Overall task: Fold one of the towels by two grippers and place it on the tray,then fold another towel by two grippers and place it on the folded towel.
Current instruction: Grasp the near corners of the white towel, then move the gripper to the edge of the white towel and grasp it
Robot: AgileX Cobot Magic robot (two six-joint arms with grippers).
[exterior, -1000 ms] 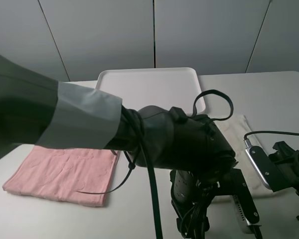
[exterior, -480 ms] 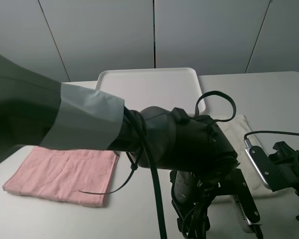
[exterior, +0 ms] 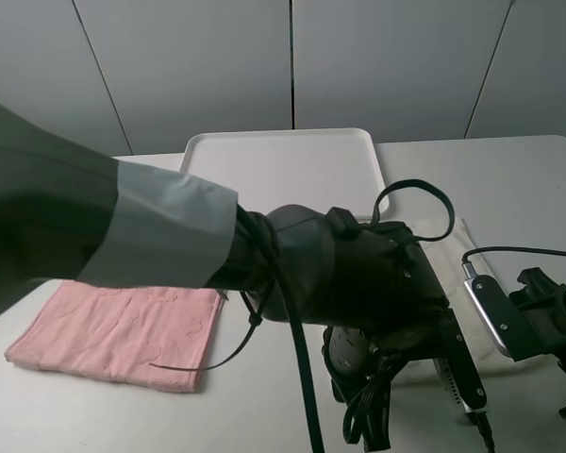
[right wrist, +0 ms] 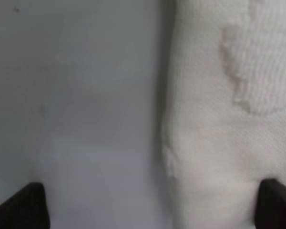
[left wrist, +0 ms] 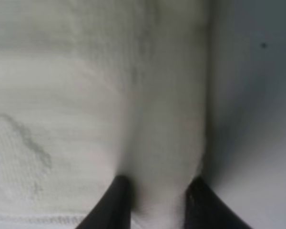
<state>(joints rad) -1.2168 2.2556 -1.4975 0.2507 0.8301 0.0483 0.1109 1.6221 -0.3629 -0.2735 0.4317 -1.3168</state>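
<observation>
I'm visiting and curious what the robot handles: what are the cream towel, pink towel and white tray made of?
Cream towel: soft matte cloth, likely terry; the close view shows a fine looped weave and raised pattern.
Pink towel: seemingly the same cloth, faintly embossed.
Tray: probably plastic; smooth, even white with a rounded moulded rim.

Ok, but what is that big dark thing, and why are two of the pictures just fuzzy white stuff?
The big dark thing is a robot arm, passing close under a camera mounted high up. A second arm is on the right. On the table lie a pink towel, a white towel and a white tray. The fuzzy pictures come from small cameras on the arms' wrists, very near the white towel. In one, the left gripper pinches a ridge of that towel between its two black fingers. In the other, the right gripper is wide open over the towel's edge, holding nothing.
</observation>
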